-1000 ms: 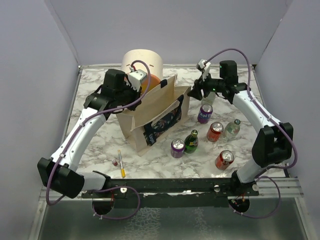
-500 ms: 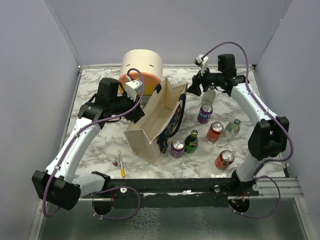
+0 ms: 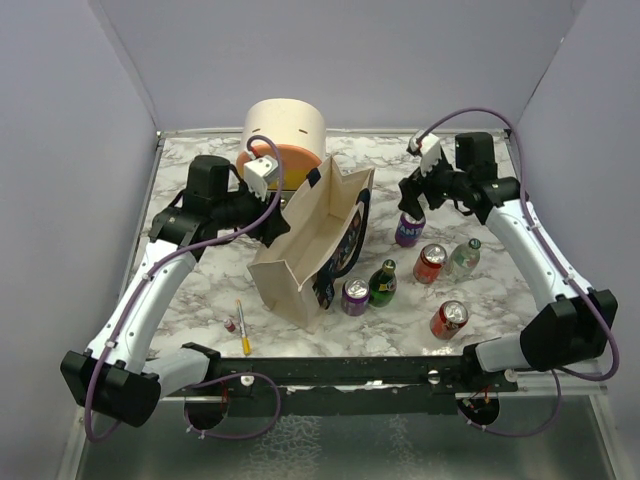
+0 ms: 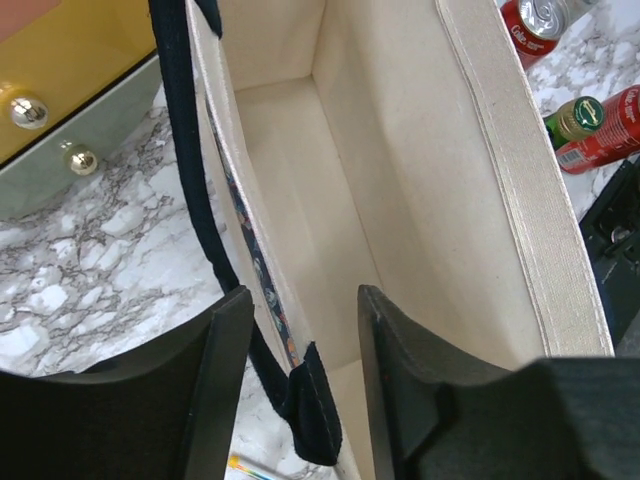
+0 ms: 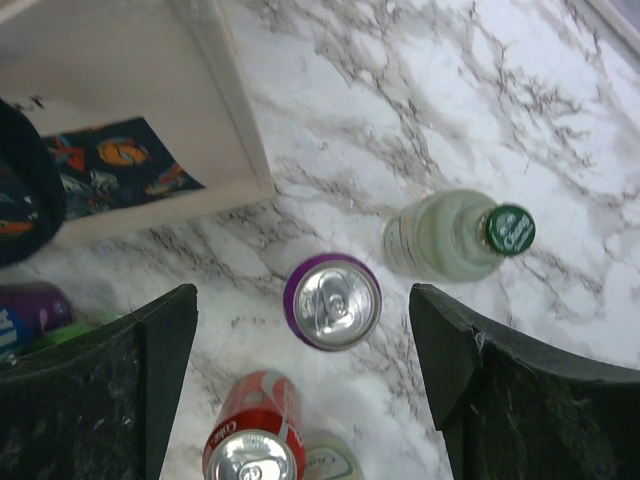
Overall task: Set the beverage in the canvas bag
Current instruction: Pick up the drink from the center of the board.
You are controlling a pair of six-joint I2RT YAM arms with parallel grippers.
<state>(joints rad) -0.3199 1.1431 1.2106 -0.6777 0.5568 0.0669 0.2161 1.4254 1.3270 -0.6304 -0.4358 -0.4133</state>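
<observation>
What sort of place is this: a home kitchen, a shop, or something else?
Probably a robot test cell, not a home. Plain pale walls box in a marble-patterned table, two robot arms are bolted to a dark rail at its edge, and drink cans stand beside a canvas bag.

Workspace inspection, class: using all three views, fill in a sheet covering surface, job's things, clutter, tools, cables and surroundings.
Surface: white marbled table.
Job's things: canvas bag stands open, nothing seen inside; drinks stand outside it, a purple can directly below the right tool.
Clutter: cream-and-orange drawer box behind the bag; yellow pen near the front edge.
Tools: left tool open, astride one bag wall; right tool open.
Cables: purple cables looped, nothing snagged.
Surroundings: plain grey walls on three sides.
</observation>
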